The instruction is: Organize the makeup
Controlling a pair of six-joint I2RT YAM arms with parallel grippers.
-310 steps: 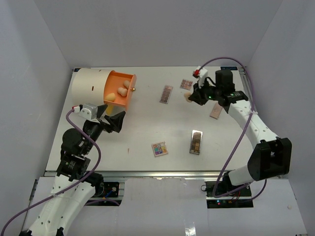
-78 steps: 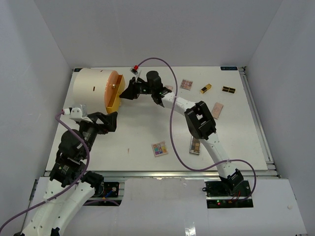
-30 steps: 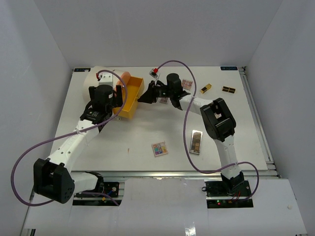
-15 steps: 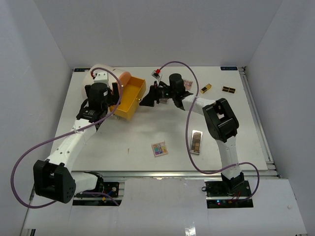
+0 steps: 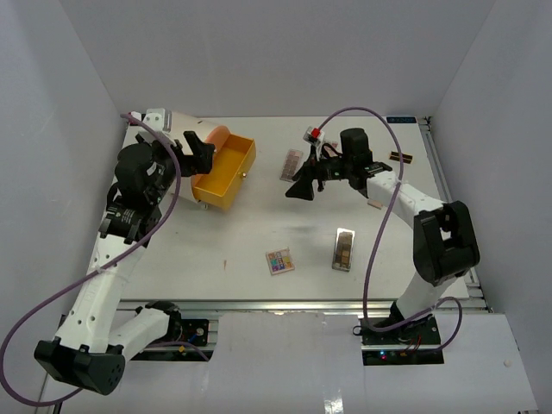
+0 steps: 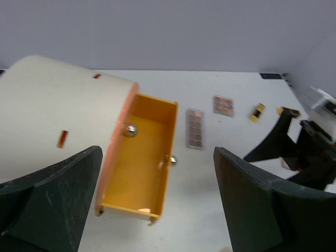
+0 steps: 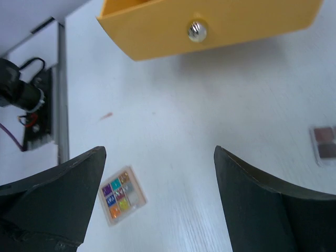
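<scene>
The makeup lies spread over the white table. A long palette (image 5: 292, 164) lies right of the orange drawer (image 5: 226, 172), which stands pulled out of the cream cylinder (image 6: 58, 115). A colourful square palette (image 5: 279, 261) and another long palette (image 5: 343, 249) lie nearer the front. The left wrist view also shows a small square palette (image 6: 223, 105) and a gold-black lipstick (image 6: 257, 112). My left gripper (image 5: 185, 151) hangs open above the drawer, holding nothing. My right gripper (image 5: 304, 183) is open and empty right of the drawer, above bare table. A tan bit (image 6: 143, 210) shows at the drawer's near end.
A black-gold compact (image 5: 399, 157) sits at the back right, and a pinkish flat item (image 5: 376, 203) peeks out under the right arm. The drawer's knob (image 7: 197, 31) faces the right gripper. White walls close in the table on three sides.
The right gripper has opened and drawn back to the right, away from the drawer. The left arm has swung up, lifting its open gripper over the cylinder and drawer.
</scene>
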